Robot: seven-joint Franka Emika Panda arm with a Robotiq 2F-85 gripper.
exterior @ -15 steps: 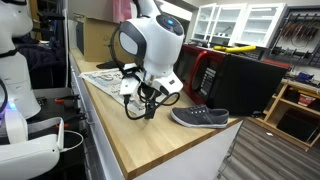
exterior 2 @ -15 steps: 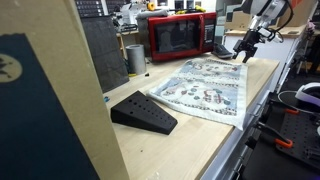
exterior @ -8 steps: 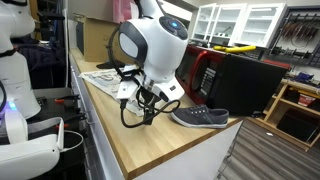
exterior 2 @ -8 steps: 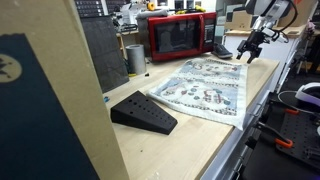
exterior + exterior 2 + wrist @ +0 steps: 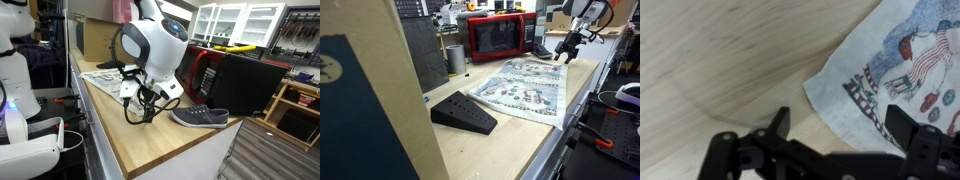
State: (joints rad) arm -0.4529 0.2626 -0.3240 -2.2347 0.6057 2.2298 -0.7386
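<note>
Though the tool gapes wide, empty — printed cloth points a corner twd it.

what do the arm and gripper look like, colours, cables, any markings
The arm is white, with rounded, bulbous shells, a dark grey disc on one joint and a small blue light near the top. The gripper is black, with two slim fingers. A black cable loops beside it. No markings are legible.
</note>
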